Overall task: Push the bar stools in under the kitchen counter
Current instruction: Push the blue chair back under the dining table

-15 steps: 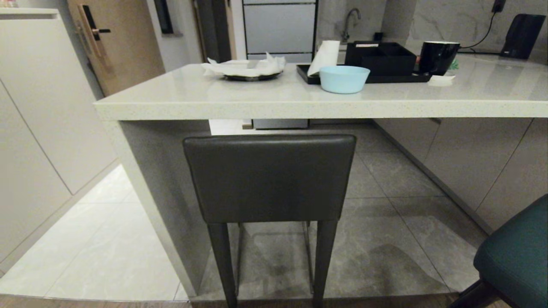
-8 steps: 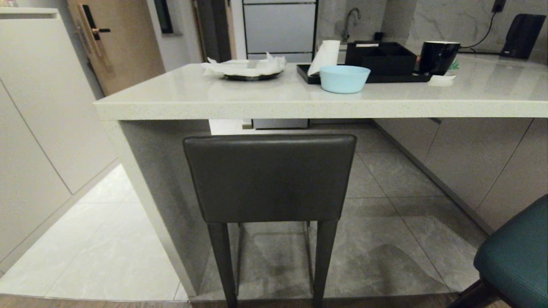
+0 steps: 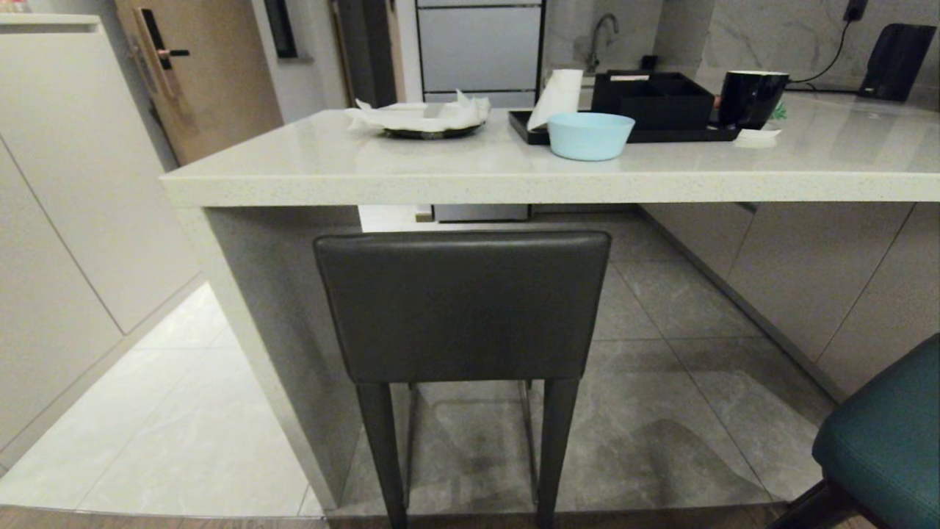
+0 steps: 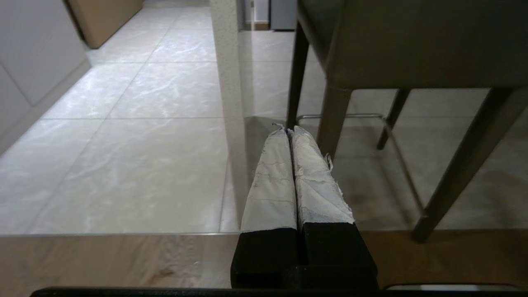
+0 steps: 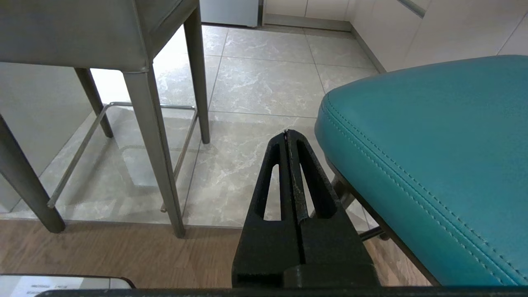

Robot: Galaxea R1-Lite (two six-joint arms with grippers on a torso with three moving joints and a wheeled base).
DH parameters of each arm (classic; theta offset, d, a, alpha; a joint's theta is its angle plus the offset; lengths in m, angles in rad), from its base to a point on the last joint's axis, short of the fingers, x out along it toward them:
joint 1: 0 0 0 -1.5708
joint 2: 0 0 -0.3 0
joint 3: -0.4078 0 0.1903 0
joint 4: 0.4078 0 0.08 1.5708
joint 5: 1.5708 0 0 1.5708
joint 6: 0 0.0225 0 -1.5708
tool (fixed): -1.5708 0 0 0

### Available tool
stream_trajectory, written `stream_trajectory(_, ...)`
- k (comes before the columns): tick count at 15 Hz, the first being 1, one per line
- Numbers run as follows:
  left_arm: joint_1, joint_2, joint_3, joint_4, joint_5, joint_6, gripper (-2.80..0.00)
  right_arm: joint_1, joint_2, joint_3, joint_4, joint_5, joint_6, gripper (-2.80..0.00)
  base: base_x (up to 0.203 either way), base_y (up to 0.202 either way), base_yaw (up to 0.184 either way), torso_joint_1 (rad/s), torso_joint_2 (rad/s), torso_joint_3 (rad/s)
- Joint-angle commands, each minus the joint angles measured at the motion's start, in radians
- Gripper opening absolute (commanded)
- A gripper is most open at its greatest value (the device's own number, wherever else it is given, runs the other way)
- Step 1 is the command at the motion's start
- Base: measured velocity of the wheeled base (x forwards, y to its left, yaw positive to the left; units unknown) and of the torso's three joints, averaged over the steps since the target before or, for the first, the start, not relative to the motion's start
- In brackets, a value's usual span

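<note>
Dark grey leather covers the boxy back of the grey stool (image 3: 463,305), which stands straight ahead at the kitchen counter (image 3: 514,180), its back just below the counter's thick front edge and beside the slab side panel (image 3: 272,323) on the left. Its tapered legs rest on the grey floor tiles (image 3: 683,411), with the chrome footrest (image 5: 123,104) showing between them in the right wrist view. The teal stool (image 3: 888,433) sits at the lower right of the head view, out from the counter and well apart from the grey one.

On the counter top lie a plate with crumpled paper (image 3: 426,117), a light blue bowl (image 3: 590,135), a black tray (image 3: 624,117) holding boxes, and a black mug (image 3: 750,97).

Neither arm shows in the head view. The left gripper (image 4: 288,131) hangs low over the floor, its 2 tape-wrapped fingers (image 4: 272,177) pressed together with nothing between them, pointing toward the grey stool's legs and the edge of the side panel. The right gripper (image 5: 288,133) is also low, its 2 black fingers (image 5: 270,177) pressed together and empty, close beside the rim of the teal stool's seat.
</note>
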Motion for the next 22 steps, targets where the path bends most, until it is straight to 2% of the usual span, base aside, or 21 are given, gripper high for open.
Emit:
stream_trajectory(1,0.000,0.002,0.015,0.000,0.028,0.028,-2.80,0.000,0.002,0.000,0.003,-0.001,0.007,-2.80,0.000,0.000,0.000,0.000,0.00,0.000)
stream_trajectory(4,-0.001,0.002,0.013,-0.002,0.025,0.019,-2.80,0.000,0.002,0.000,0.003,-0.001,0.011,-2.80,0.000,0.000,0.000,0.000,0.00,0.000)
stream_trajectory(6,-0.001,0.002,0.013,-0.002,0.027,-0.018,-2.80,0.000,0.002,0.000,0.003,-0.004,0.018,-2.80,0.000,0.000,0.000,0.000,0.00,0.000)
stream_trajectory(10,-0.001,0.002,0.013,-0.002,0.027,-0.019,-2.80,0.000,0.002,0.000,0.003,-0.004,0.023,-2.80,0.000,0.000,0.000,0.000,0.00,0.000)
stream_trajectory(22,0.000,0.002,0.015,-0.002,0.027,-0.019,-2.80,0.000,0.002,0.000,0.002,-0.007,0.038,-2.80,-0.197,0.000,-0.001,0.003,0.00,0.003)
